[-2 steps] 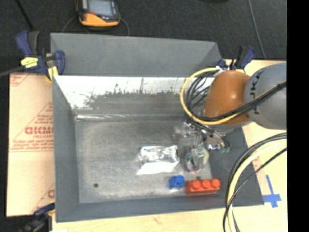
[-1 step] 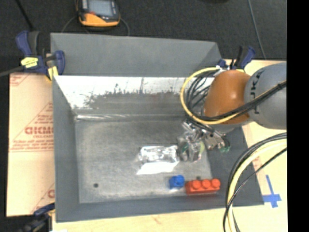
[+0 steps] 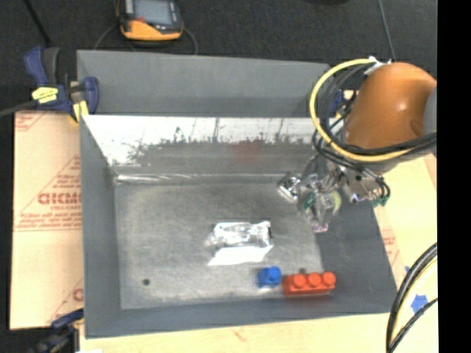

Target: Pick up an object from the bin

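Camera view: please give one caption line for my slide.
Gripper over the right side of the grey bin, apart from a crinkled packet, a blue piece and a red brick.

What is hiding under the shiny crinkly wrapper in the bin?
A white flat piece peeks out from below the shiny wrapper. How far it runs underneath is covered, so anything else there stays hidden.

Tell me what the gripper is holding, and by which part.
Nothing visible: the gripper hangs over bare floor at the right of the bin; the crumpled silver wrapper, blue block and orange brick lie apart from it.
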Robot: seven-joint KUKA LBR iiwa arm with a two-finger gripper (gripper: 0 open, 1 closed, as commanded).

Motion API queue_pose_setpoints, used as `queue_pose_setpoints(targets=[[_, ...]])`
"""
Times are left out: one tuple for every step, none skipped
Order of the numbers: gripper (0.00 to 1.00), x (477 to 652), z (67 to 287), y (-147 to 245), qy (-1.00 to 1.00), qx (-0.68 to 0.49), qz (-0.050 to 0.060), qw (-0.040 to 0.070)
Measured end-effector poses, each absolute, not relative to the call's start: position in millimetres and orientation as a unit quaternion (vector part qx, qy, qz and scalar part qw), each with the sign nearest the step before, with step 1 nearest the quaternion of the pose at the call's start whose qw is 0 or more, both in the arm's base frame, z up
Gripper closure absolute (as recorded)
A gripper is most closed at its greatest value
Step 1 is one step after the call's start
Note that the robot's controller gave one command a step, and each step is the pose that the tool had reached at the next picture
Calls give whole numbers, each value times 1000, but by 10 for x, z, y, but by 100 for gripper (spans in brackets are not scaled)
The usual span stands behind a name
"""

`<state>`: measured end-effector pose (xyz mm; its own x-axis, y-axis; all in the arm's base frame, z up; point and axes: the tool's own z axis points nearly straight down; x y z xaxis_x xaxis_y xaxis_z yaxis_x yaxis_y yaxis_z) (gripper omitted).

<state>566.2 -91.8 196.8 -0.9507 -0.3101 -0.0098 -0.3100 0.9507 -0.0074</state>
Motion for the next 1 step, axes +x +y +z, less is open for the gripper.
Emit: queue_pose_setpoints(targets=[[100, 6150, 2532, -672, 875, -484, -2, 3]])
